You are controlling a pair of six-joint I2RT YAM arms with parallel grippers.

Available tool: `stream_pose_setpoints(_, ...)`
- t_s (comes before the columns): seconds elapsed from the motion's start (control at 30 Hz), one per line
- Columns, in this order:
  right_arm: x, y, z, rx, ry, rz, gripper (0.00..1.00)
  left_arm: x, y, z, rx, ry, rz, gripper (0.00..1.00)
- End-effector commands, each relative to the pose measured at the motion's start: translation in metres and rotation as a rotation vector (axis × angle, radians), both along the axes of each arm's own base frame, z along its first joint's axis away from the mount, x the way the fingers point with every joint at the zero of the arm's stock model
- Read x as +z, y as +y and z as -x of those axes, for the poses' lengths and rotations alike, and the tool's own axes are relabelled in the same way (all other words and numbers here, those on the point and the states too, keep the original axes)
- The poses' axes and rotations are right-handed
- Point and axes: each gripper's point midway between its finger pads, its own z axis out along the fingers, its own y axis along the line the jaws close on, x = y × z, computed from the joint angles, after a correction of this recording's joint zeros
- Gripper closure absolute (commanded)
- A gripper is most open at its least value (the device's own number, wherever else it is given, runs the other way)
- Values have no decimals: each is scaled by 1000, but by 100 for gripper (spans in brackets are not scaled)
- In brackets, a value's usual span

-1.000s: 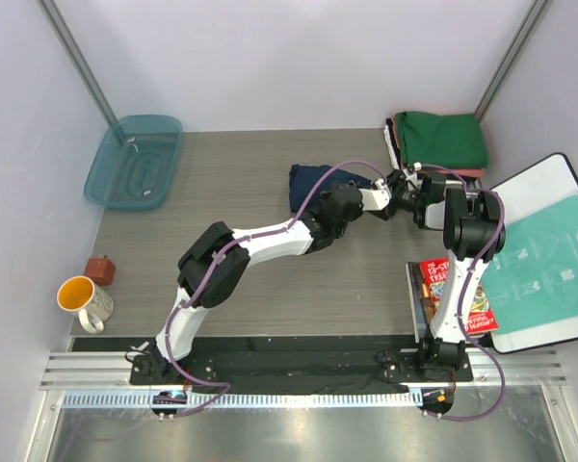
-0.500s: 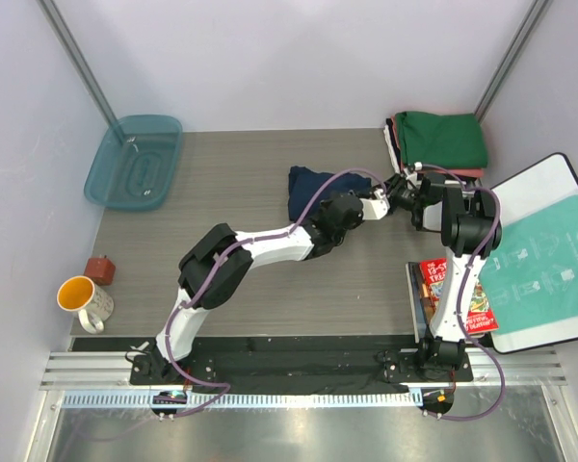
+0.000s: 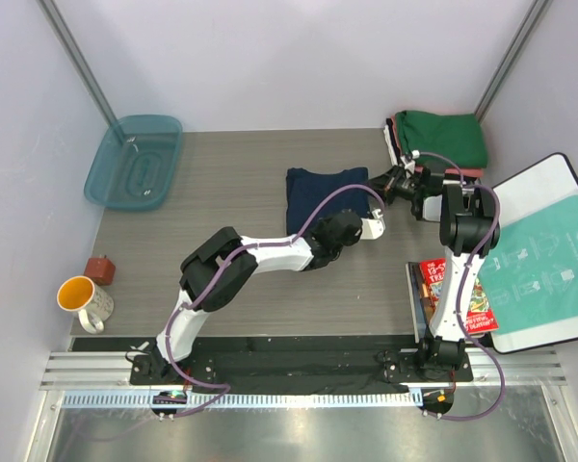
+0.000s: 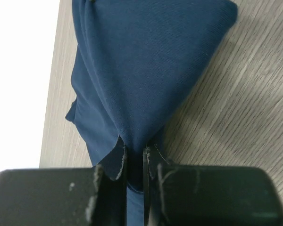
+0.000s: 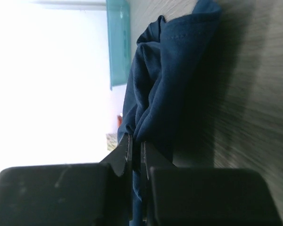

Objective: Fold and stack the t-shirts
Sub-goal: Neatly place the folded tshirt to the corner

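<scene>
Since a second ago, the right gripper has been closed onto the far right corner of the navy t-shirt, which is now spread flatter on the table. Its near right corner is pinched by the left gripper, whose jaws are shut on the cloth. The shirt is laid out leftward from both grippers, near the folded stack, which is topped in green.

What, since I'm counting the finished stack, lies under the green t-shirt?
Under the green t-shirt only edges show: a salmon-red shirt along its near side and a white shirt at its left. Their full shapes and any further layers are covered.
</scene>
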Motion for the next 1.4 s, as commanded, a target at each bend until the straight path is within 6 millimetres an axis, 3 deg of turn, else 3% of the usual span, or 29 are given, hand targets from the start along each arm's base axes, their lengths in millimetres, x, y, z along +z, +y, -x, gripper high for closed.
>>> stream_pose_setpoints(0.0, 37, -6, -21, 63, -223, 154, 99, 20, -7, 7, -5, -11, 59, 100)
stream_pose_setpoints(0.03, 26, -6, -14, 83, -145, 169, 99, 24, -6, 6, 0, -18, 63, 100)
stream_pose_setpoints(0.07, 33, -8, -19, 101, -185, 212, 99, 26, -6, 6, 1, -25, 62, 100)
stream_pose_setpoints(0.1, 17, -10, -8, 143, -149, 272, 99, 29, -4, 5, 8, -32, 62, 100)
stream_pose_setpoints(0.17, 15, -16, -13, 165, -173, 362, 99, 39, -2, 4, 20, -46, 77, 100)
stream_pose_setpoints(0.2, 5, -19, -3, 208, -159, 412, 99, 45, -1, 4, 32, -54, 89, 99)
stream_pose_setpoints(0.23, 13, -22, -9, 218, -191, 446, 99, 50, 3, 3, 52, -63, 95, 92)
stream_pose_setpoints(0.27, 9, -25, -9, 226, -182, 480, 99, 62, 6, 3, 64, -70, 119, 67)
stream_pose_setpoints(0.3, 7, -27, -2, 250, -152, 496, 99, 66, 9, 4, 85, -59, 143, 52)
stream_pose_setpoints(0.33, 15, -30, -6, 265, -209, 536, 99, 71, 14, 2, 109, -55, 162, 37)
stream_pose_setpoints(0.37, 15, -33, -8, 268, -223, 573, 99, 82, 16, 3, 118, -52, 186, 8)
stream_pose_setpoints(0.4, 17, -34, -1, 286, -205, 584, 99, 79, 22, 7, 134, -16, 181, 0)
stream_pose_setpoints(0.57, 33, -46, -6, 341, -299, 711, 99, 82, 41, 21, 147, 72, 177, 0)
stream_pose_setpoints(0.6, 33, -48, -2, 357, -290, 727, 99, 93, 47, 25, 148, 68, 193, 0)
stream_pose_setpoints(0.67, 42, -53, -6, 374, -341, 775, 99, 90, 57, 30, 152, 84, 177, 0)
stream_pose_setpoints(0.73, 50, -55, -6, 394, -360, 807, 99, 102, 67, 33, 156, 80, 193, 0)
stream_pose_setpoints(0.8, 53, -57, -5, 431, -387, 857, 99, 99, 78, 37, 165, 96, 173, 0)
stream_pose_setpoints(0.83, 64, -61, -12, 427, -421, 905, 99, 108, 84, 38, 170, 87, 189, 0)
stream_pose_setpoints(0.9, 64, -64, -15, 462, -442, 948, 99, 107, 94, 41, 182, 84, 175, 0)
stream_pose_setpoints(0.93, 78, -68, -26, 445, -482, 999, 99, 111, 98, 42, 187, 77, 180, 0)
stream_pose_setpoints(1.0, 78, -71, -34, 471, -514, 1066, 99, 110, 106, 44, 188, 73, 163, 0)
stream_pose_setpoints(1.03, 93, -73, -43, 453, -566, 1111, 99, 110, 109, 44, 190, 68, 158, 0)
stream_pose_setpoints(1.2, 116, -81, -70, 393, -671, 1277, 99, 115, 122, 43, 191, 51, 155, 0)
stream_pose_setpoints(1.37, 137, -82, -80, 352, -733, 1359, 99, 117, 126, 38, 199, 46, 163, 0)
